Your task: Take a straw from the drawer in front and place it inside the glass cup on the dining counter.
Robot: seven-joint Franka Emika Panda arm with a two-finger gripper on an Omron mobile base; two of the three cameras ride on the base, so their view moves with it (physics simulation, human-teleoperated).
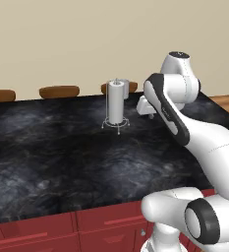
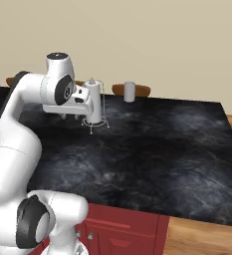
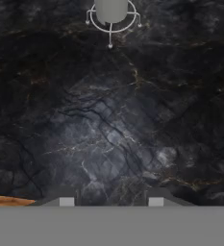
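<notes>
The dining counter [image 1: 62, 152] spreads its glossy black veined top before me, also seen from the other side [image 2: 177, 149]. The glass cup [image 2: 130, 91], small and pale, stands upright near the counter's far edge, to the right of the towel roll. My gripper [image 2: 71, 116] hovers above the counter just in front of the roll, and the hand [image 1: 145, 106] shows beside the roll. In the hand view the gripper [image 3: 111, 202] is open, its two tips wide apart over bare stone with nothing between them. Shallow red drawer fronts [image 1: 111, 220] under the near edge are shut. The straw is out of view.
A white paper-towel roll on a wire stand [image 1: 116, 102] [image 2: 93, 102] [image 3: 111, 12] stands mid-counter toward the back. Brown stool seats [image 1: 59, 91] line the far side. Wooden floor [image 2: 207, 239] lies past the counter's right end.
</notes>
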